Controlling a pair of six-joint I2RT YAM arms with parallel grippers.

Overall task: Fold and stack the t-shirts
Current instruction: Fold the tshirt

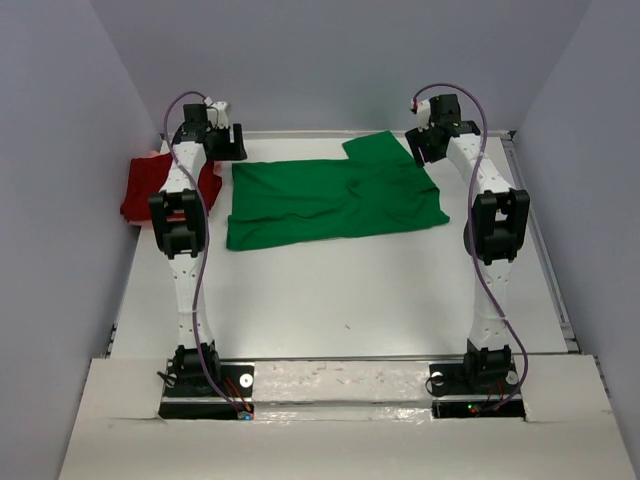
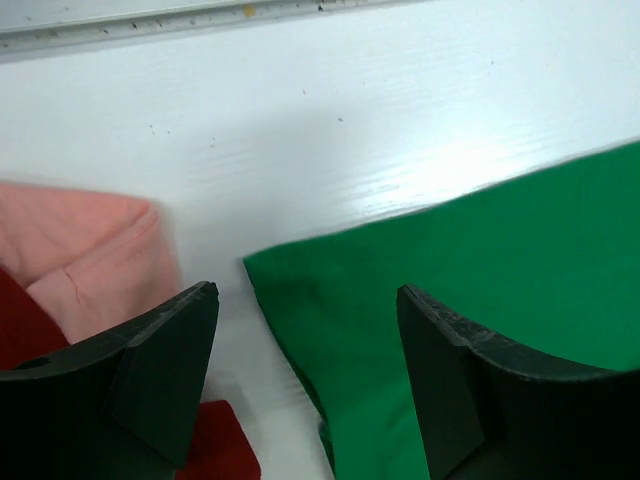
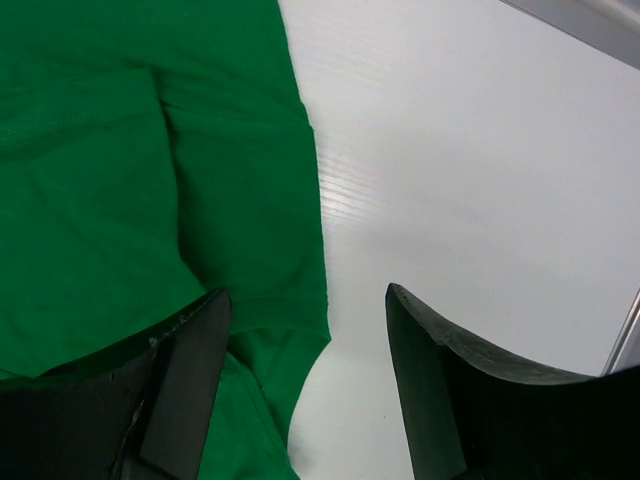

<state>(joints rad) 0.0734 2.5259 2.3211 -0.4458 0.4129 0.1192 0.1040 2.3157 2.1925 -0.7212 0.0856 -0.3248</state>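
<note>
**Listener:** Where are the shirts?

**Operator:** The bright green t-shirt (image 1: 335, 200) lies spread flat across the far middle of the white table (image 1: 340, 320), with one sleeve jutting towards the back right. The dark red shirt (image 1: 140, 195) is folded at the far left edge, well apart from my right arm. In the left wrist view, the pale pink shirt (image 2: 90, 250) lies against the red one, just beside the green shirt's corner.

**Listener:** And your grippers?

**Operator:** I have both at the shirt's far edge. The left gripper (image 2: 305, 300) hangs over the far left corner with its jaws apart and nothing between them. The right gripper (image 3: 305, 295) has its jaws spread and empty too. One finger is over the sleeve hem, and the gap is mostly over bare table.

**Listener:** How would you take hold well?

**Operator:** I judge the step to be pinching both far corners for a fold towards me. I would nudge the right gripper inward so that it straddles the cloth, and keep the left clear of the pink shirt. Both should close on the green alone, then lift evenly so the cloth does not skew.
</note>
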